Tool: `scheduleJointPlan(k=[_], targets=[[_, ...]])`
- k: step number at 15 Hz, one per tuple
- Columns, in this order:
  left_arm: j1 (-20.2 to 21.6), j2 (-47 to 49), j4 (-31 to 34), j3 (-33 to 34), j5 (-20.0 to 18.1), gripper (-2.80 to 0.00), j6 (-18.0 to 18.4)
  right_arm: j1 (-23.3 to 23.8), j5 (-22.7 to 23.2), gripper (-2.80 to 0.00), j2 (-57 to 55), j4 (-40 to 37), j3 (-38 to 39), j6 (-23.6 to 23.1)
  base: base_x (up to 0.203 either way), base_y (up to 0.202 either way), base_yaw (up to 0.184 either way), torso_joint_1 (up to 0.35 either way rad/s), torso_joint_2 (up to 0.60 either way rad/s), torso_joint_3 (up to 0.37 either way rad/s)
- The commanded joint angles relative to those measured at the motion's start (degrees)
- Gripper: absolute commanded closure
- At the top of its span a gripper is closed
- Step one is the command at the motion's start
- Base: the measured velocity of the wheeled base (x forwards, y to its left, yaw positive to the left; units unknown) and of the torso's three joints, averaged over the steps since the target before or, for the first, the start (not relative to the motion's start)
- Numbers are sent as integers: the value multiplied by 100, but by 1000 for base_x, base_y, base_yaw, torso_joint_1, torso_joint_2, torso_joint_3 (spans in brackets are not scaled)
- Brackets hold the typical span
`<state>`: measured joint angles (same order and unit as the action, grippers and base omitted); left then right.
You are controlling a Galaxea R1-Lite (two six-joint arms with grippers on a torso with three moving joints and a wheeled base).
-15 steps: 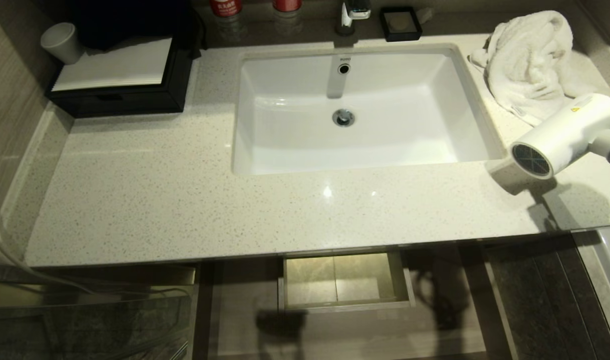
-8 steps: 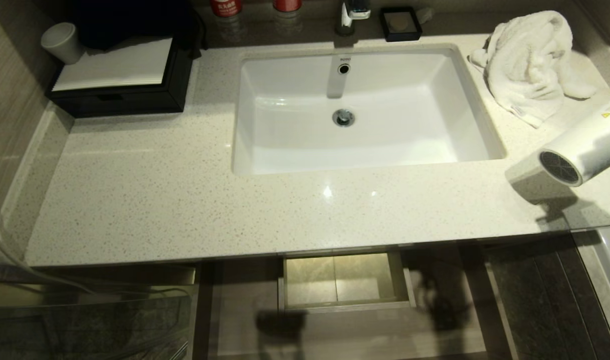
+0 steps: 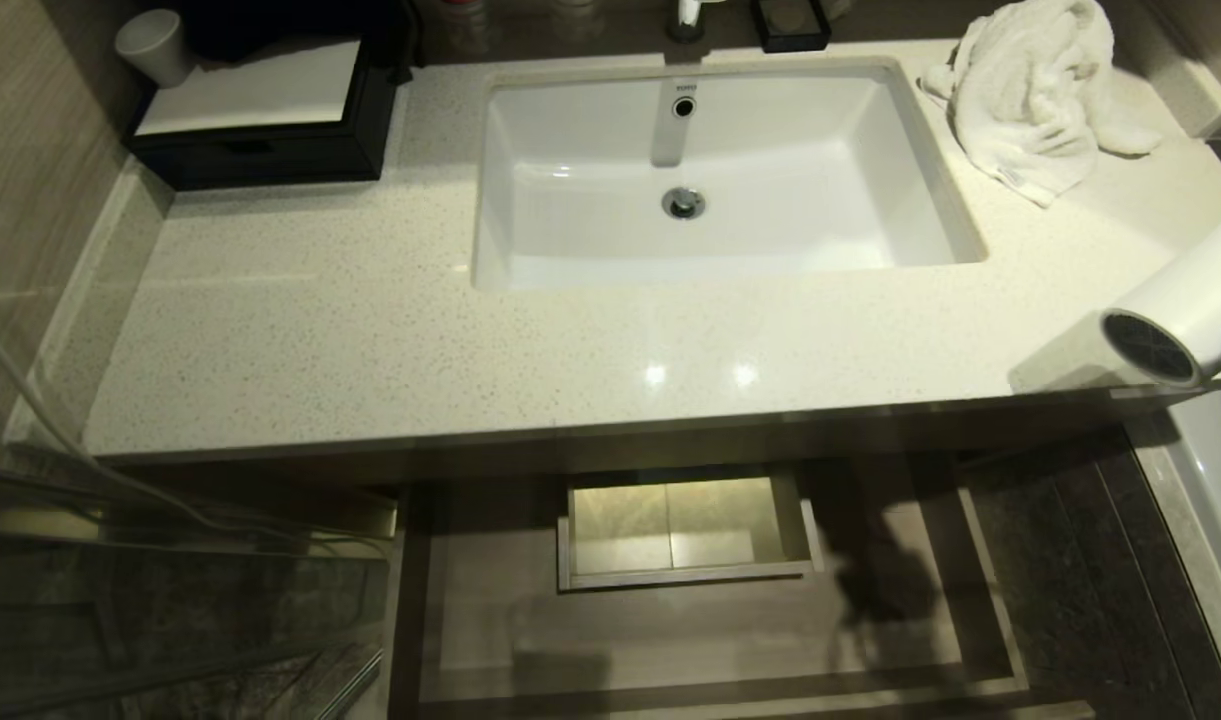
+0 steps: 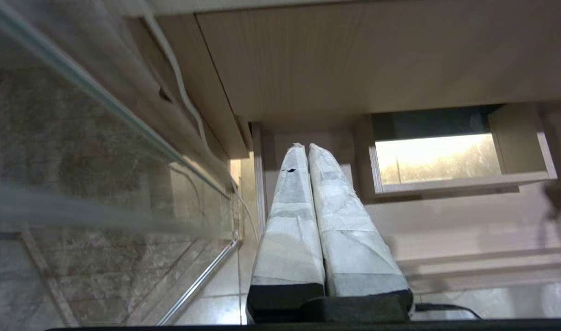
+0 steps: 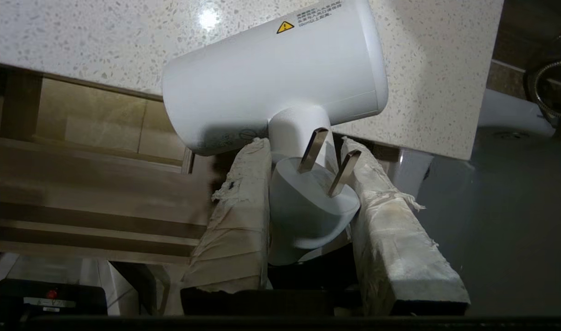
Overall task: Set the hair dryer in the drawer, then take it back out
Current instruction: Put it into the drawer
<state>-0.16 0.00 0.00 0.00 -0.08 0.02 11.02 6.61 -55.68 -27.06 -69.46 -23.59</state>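
The hair dryer (image 3: 1182, 318) is white, with a dark mesh grille, and hangs over the counter's front right corner at the right edge of the head view. My right gripper (image 5: 303, 142) is shut on the hair dryer (image 5: 271, 78) at its handle, just under the barrel, and is outside the head view. The dryer's white plug (image 5: 308, 207) sits between the taped fingers, prongs up. Below the counter the drawer (image 3: 490, 610) stands pulled out, its boxed cutout (image 3: 685, 530) at mid-back. My left gripper (image 4: 305, 147) is shut and empty, low beside the drawer (image 4: 445, 220).
A white sink (image 3: 955, 215) is set into the speckled counter (image 3: 370, 350). A white towel (image 3: 1030, 100) lies at the back right. A black box (image 3: 260, 160) and a cup (image 3: 155, 45) stand at the back left. A glass panel (image 3: 170, 600) is at the lower left.
The head view has tipped down, so the counter sits higher in the picture and more of the drawer shows. The hair dryer has moved right and toward the counter's front edge.
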Motion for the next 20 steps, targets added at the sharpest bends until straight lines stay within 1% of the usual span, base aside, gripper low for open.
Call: scheduleJointPlan(k=[1, 4, 8, 20], targets=[[-2, 0, 0, 0, -1, 0, -2, -3, 7, 0, 305, 21, 139, -14, 0, 0, 0, -339, 222, -124], [-2, 0, 0, 0, -1, 0, -2, -11, 7, 0, 663, 85, 382, -30, 0, 0, 0, -326, 197, -145], [7, 0, 0, 0, -1, 0, -2, -20, 7, 0, 1298, 95, 934, -15, 0, 0, 0, -312, 143, -171], [-2, 0, 0, 0, -1, 0, -3, -32, -2, 0, 1507, 110, 1020, 21, 0, 0, 0, -255, 27, -232]])
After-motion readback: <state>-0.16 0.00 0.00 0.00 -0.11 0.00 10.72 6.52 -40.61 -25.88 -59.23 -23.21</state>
